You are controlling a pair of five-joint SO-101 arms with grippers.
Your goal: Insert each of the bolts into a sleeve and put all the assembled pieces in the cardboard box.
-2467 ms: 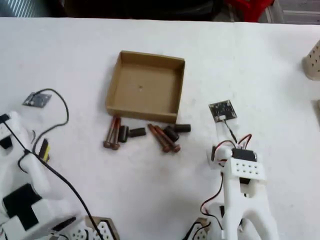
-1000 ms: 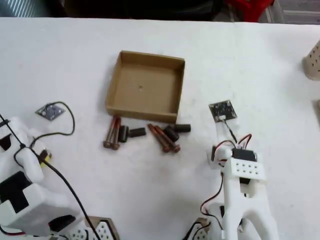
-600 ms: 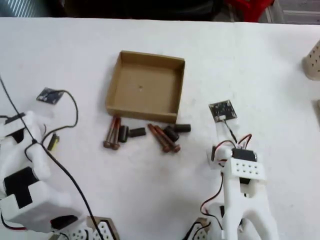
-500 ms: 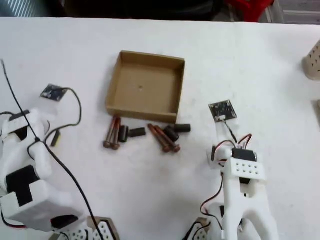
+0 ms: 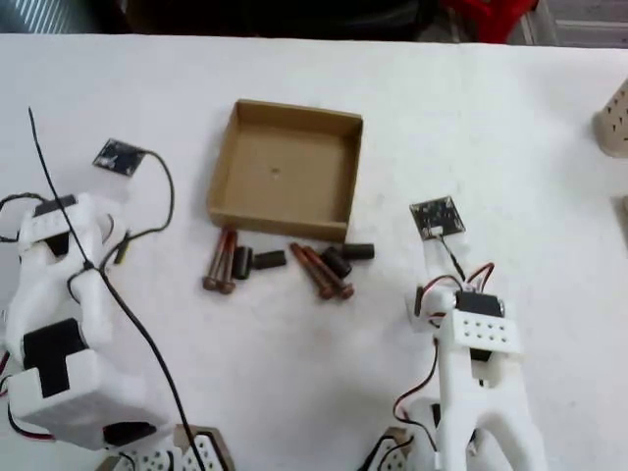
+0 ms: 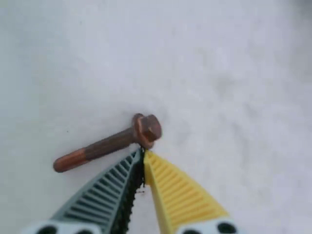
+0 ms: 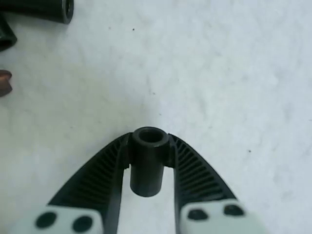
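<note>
The open cardboard box (image 5: 285,167) sits mid-table. Just in front of it lie two pairs of copper bolts (image 5: 220,261) (image 5: 322,271) and several black sleeves (image 5: 255,262) (image 5: 346,257). At the left, my left gripper (image 5: 120,252) (image 6: 143,155) is shut on a copper bolt (image 6: 105,145) just below its hex head, which sticks out sideways above bare table. My right gripper (image 7: 147,139) is shut on an upright black sleeve (image 7: 147,165), bore facing up. The right arm (image 5: 478,329) stands right of the pile. More sleeves (image 7: 46,9) lie to its left.
Small circuit boards on cables ride above each arm (image 5: 120,157) (image 5: 437,218). A black cable (image 5: 128,314) loops over the left arm. A beige object (image 5: 613,123) stands at the right table edge. Arm bases (image 5: 196,449) sit at the near edge.
The left arm has swung toward the far side and to the right, carrying the bolt closer to the box. The right arm and the loose parts have not moved.
</note>
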